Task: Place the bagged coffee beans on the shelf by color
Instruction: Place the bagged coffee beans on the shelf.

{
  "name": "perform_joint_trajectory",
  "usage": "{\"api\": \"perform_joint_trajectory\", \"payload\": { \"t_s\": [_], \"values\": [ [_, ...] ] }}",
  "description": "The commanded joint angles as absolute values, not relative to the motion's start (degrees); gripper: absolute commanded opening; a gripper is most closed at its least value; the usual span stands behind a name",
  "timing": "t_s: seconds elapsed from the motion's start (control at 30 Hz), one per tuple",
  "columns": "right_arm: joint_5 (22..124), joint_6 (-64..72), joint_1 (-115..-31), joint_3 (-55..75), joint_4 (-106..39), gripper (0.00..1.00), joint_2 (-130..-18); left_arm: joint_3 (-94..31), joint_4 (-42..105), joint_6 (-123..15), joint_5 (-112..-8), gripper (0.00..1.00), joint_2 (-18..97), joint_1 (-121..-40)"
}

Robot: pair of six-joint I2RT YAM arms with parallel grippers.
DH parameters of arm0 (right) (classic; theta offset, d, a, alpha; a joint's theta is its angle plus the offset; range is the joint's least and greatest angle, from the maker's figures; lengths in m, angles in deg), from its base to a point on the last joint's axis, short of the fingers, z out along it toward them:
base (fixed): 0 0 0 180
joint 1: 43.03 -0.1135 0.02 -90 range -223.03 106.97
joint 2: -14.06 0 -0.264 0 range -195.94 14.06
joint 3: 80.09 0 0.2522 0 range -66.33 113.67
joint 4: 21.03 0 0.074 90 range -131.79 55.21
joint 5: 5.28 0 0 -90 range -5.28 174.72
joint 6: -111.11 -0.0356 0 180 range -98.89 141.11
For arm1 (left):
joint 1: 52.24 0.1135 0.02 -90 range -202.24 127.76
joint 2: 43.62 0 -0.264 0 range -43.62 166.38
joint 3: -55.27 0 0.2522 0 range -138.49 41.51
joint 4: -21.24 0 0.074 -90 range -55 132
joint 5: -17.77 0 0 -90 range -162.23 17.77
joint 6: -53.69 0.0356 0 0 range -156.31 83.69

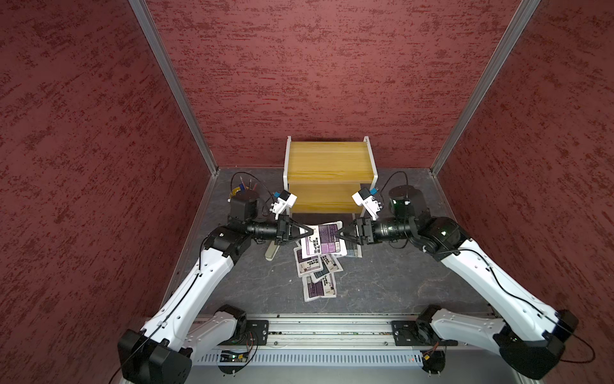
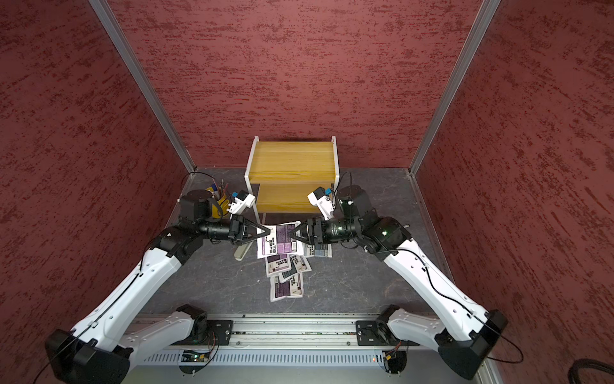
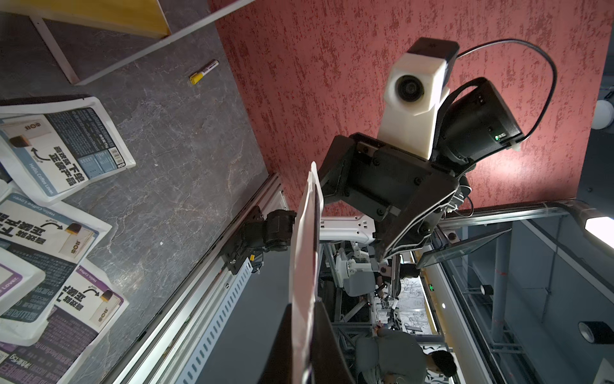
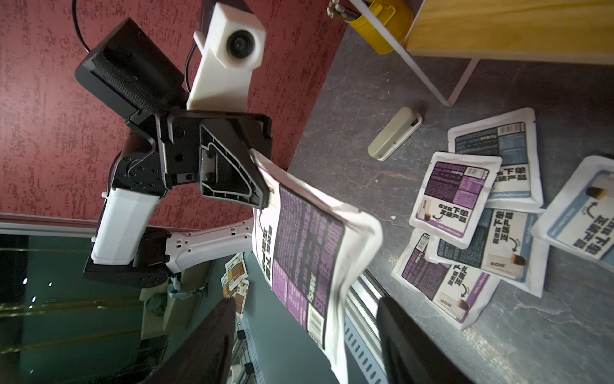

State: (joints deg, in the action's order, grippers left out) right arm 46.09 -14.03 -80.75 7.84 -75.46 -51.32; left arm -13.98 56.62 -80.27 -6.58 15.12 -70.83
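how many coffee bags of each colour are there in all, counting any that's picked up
purple bags: 3 (one of them held in the air)
grey-blue bags: 3
total: 6

Six coffee-bean pouches, three purple-labelled and three grey-blue, appear with one two-board shelf, one grey-green case, one yellow pen bucket and one marker.
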Motion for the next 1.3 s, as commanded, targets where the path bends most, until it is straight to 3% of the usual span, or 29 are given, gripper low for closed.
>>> {"api": "perform_joint_trajectory", "payload": {
  "t_s": [0.0, 0.13, 0.4, 0.63, 0.93, 1.27],
  "values": [
    [50.37, -16.00, -81.00, 11.59, -74.25, 0.73, -49.51, -15.34, 49.33, -86.21, -9.07, 0.04, 12.19, -69.11],
    [53.03, -19.47, -81.00, 14.92, -71.46, 0.77, -49.03, -19.60, 47.86, -89.23, -17.48, 0.03, 10.01, -67.63],
    [49.04, -29.96, -81.33, 19.80, -53.73, 0.80, -54.57, -20.46, 34.99, -98.92, -46.31, 0.04, 6.01, -68.17],
    [47.72, -32.11, -82.71, 22.92, -47.09, 0.79, -60.37, -21.28, 27.43, -97.46, -58.81, 0.03, 7.38, -73.55],
    [47.73, -34.46, -84.82, 26.20, -40.93, 0.76, -66.30, -20.23, 20.39, -94.81, -65.24, 0.02, 11.06, -83.76],
    [48.73, -35.06, -85.57, 27.29, -39.58, 0.59, -67.07, -18.77, 20.22, -92.25, -70.28, 0.02, 10.20, -87.46]
  ]
}}
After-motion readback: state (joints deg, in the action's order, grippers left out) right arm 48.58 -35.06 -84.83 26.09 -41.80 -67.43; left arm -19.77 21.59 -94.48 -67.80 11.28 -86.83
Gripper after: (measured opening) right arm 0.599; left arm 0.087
